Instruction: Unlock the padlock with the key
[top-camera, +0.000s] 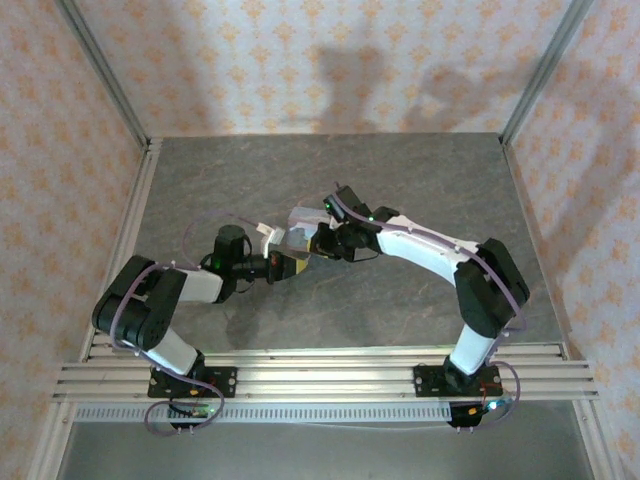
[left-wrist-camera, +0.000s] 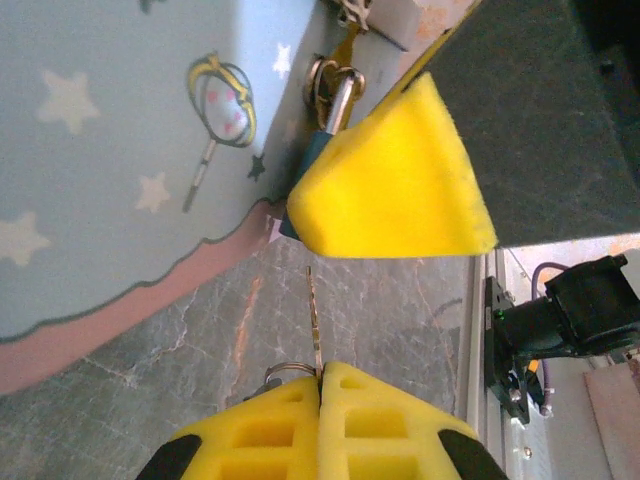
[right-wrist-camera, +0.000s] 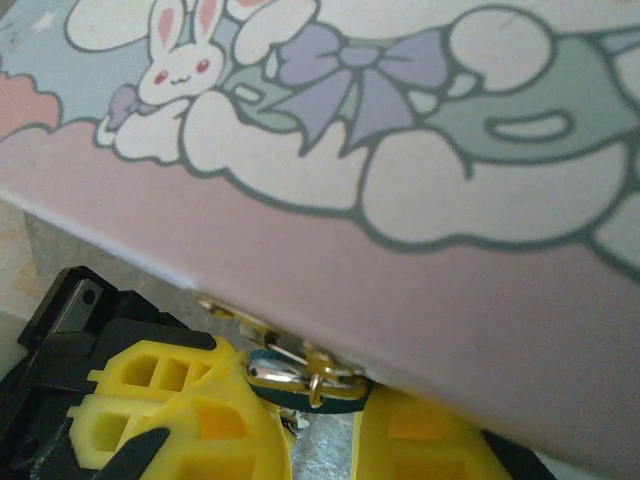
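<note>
One thin silvery key (left-wrist-camera: 314, 320), veined grey tabletop (left-wrist-camera: 150, 400).

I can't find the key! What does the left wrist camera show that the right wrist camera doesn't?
Left wrist camera: the thin key pinched in the shut left gripper, pointing toward the padlock. Right wrist camera: a white bunny and purple bow on the tin. Both: the pale blue tin, the padlock, and the right gripper gripping it.
</note>
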